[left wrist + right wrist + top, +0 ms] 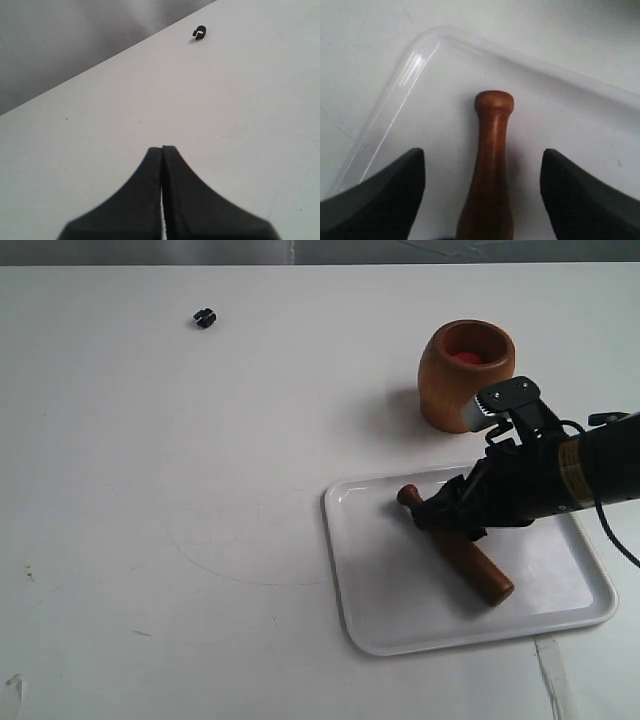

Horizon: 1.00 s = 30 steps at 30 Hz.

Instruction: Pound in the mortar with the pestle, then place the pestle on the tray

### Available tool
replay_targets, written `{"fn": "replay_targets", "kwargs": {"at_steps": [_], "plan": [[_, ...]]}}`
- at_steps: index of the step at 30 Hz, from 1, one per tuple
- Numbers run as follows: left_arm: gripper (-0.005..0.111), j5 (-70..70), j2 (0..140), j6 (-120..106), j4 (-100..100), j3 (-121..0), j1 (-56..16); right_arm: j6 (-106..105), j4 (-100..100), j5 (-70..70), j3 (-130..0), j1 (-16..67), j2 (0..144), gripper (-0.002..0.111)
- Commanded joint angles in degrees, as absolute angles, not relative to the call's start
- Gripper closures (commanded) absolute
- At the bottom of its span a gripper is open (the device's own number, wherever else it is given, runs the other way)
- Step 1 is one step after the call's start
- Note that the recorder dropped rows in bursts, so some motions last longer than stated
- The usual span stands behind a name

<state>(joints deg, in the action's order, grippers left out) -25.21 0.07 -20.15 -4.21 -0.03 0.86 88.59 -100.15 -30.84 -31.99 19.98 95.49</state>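
Note:
The dark reddish-brown pestle (478,568) lies flat on the white tray (380,625), its small knob toward the tray's far left corner and its thick end toward the front right. My right gripper (440,515) hovers over the pestle's thin part, open. In the right wrist view the pestle (490,165) lies between the two fingers without touching either, and the tray (580,125) shows beneath it. The light brown mortar (465,374) stands upright just behind the tray, reddish inside. My left gripper (162,148) is shut with nothing in it and hangs over bare table; it is out of the exterior view.
A tiny black object (204,317) lies far back on the left of the white table (200,500), and it also shows in the left wrist view as a small black object (199,33). The table's far edge runs along the top of the exterior view.

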Motion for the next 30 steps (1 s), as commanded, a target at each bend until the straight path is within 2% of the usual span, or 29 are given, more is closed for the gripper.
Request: {"fn": "replay_targets", "kwargs": {"at_steps": [1,3,9,14,18,24,27,30], "plan": [[0.107,-25.0,0.0,-19.7,-3.8,0.0,0.4,88.1,-99.9,-30.9,-32.6,20.1,94.2,0.046],[0.107,-25.0,0.0,-19.7,-3.8,0.0,0.4,88.1,-99.9,-31.0,-33.2,20.1,92.4,0.057],[0.107,-25.0,0.0,-19.7,-3.8,0.0,0.4,88.2,-99.9,-32.0,-35.9,20.1,81.9,0.109],[0.107,-25.0,0.0,-19.7,-3.8,0.0,0.4,77.4,-99.9,-31.3,-37.1,20.1,68.5,0.108],[0.107,-25.0,0.0,-19.7,-3.8,0.0,0.4,61.0,-93.6,-24.3,-37.1,20.1,58.7,0.108],[0.107,-25.0,0.0,-19.7,-3.8,0.0,0.4,33.9,-69.5,-16.8,-40.2,20.1,51.0,0.108],[0.107,-25.0,0.0,-19.7,-3.8,0.0,0.4,28.4,-67.7,-12.8,-42.6,20.1,48.9,0.108],[0.107,-25.0,0.0,-19.7,-3.8,0.0,0.4,26.4,-67.7,-0.3,-44.4,20.1,48.3,0.108]]}}
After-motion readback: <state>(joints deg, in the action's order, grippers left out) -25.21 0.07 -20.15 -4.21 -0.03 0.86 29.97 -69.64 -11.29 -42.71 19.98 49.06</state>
